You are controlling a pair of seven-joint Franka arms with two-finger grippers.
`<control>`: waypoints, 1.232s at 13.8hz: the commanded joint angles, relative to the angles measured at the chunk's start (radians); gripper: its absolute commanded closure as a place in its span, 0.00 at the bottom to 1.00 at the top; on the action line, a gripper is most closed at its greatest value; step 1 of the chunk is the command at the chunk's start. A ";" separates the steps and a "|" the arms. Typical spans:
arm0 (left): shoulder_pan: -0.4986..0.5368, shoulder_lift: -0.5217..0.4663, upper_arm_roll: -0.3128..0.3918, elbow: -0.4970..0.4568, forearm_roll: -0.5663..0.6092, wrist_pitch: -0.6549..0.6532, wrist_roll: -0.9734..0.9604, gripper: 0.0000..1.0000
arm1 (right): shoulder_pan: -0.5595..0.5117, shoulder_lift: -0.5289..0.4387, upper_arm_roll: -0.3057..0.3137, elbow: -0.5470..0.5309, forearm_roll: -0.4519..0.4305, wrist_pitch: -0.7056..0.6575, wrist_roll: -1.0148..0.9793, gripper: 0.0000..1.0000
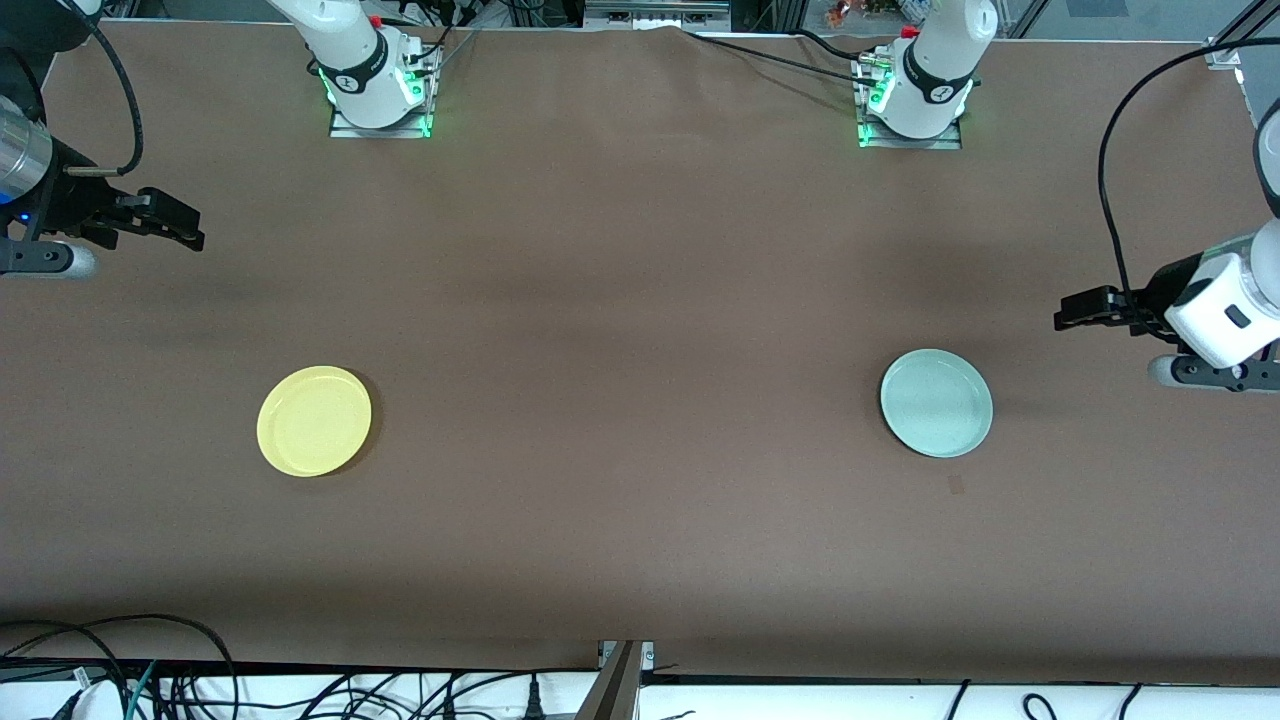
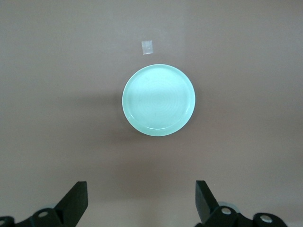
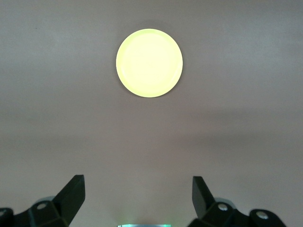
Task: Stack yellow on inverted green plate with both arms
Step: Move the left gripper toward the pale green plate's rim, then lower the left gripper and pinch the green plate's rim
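The yellow plate (image 1: pixel 314 420) lies flat on the brown table toward the right arm's end, and it also shows in the right wrist view (image 3: pixel 149 63). The pale green plate (image 1: pixel 936 402) lies flat toward the left arm's end, rim up as far as I can tell, and appears in the left wrist view too (image 2: pixel 158 100). My right gripper (image 1: pixel 178 225) (image 3: pixel 138 182) hangs open over bare table at its own end, apart from the yellow plate. My left gripper (image 1: pixel 1066 314) (image 2: pixel 141 189) hangs open over bare table next to the green plate, touching nothing.
A small square of tape (image 1: pixel 957 484) (image 2: pixel 148 47) sticks to the table just nearer the front camera than the green plate. The two arm bases (image 1: pixel 375 95) (image 1: pixel 915 105) stand at the table's back edge. Loose cables (image 1: pixel 150 680) lie below the front edge.
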 commanded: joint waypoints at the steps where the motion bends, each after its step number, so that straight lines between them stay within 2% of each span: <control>1: 0.048 0.088 -0.005 0.027 -0.057 -0.012 0.072 0.00 | -0.010 -0.023 0.006 -0.019 0.013 -0.006 0.007 0.00; 6: 0.076 0.193 -0.004 0.025 -0.072 0.067 0.143 0.00 | -0.010 -0.023 0.006 -0.019 0.013 -0.006 0.007 0.00; 12: 0.128 0.244 -0.005 -0.146 -0.109 0.356 0.278 0.00 | -0.010 -0.024 0.006 -0.019 0.013 -0.006 0.004 0.00; 17: 0.119 0.262 -0.007 -0.241 -0.123 0.535 0.278 0.00 | -0.010 -0.023 0.006 -0.019 0.013 -0.006 0.004 0.00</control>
